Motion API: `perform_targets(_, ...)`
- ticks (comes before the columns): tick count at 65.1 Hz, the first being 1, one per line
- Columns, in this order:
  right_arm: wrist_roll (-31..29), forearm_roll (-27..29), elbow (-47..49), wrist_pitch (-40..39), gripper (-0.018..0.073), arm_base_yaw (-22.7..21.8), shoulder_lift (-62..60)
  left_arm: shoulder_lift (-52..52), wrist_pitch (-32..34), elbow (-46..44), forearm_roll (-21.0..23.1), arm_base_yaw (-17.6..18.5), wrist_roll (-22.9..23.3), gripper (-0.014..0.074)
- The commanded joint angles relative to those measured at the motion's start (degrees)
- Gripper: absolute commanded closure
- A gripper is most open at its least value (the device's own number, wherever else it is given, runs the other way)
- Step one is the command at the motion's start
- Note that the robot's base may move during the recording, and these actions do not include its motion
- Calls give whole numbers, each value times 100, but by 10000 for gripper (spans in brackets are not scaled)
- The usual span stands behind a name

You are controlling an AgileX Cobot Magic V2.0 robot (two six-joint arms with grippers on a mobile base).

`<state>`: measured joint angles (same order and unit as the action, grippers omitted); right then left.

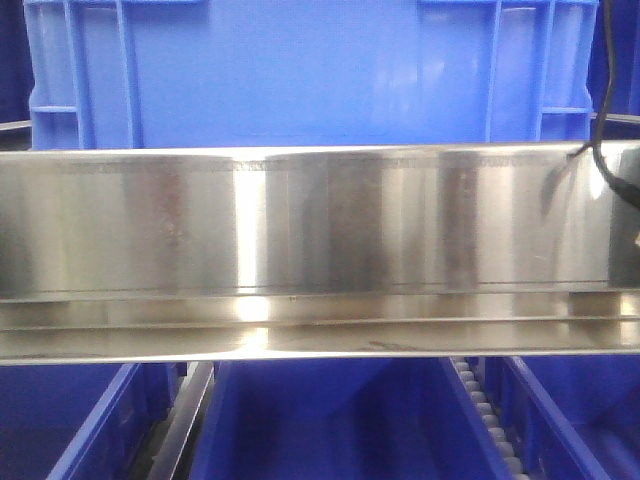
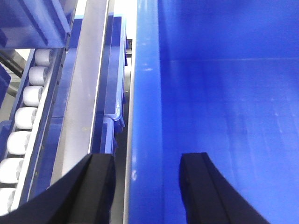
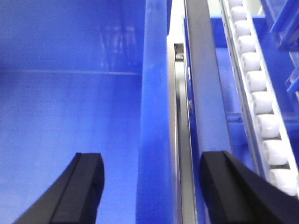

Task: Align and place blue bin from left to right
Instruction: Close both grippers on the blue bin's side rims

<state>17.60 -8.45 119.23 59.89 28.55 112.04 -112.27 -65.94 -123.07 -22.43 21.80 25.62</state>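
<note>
The left gripper (image 2: 147, 157) has its two black jaws spread wide apart, with a big gap between them. The right gripper (image 3: 152, 155) looks the same, its jaws spread even wider.

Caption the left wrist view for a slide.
Open left gripper straddles a side wall of the tall medium-blue plastic bin.

Brushed steel beam (image 1: 320, 225) spans front view, bright glare left of centre. Below: roller track (image 1: 490, 415) between deep-blue trays (image 1: 330, 425). Right wrist view: steel rail (image 3: 202, 70) beside white rollers (image 3: 259, 100).
</note>
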Motion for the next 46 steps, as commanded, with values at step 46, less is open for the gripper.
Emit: perform_targets(46, -7, -70, 37, 72, 358, -34, -11, 8, -17, -34, -17, 15, 201, 521)
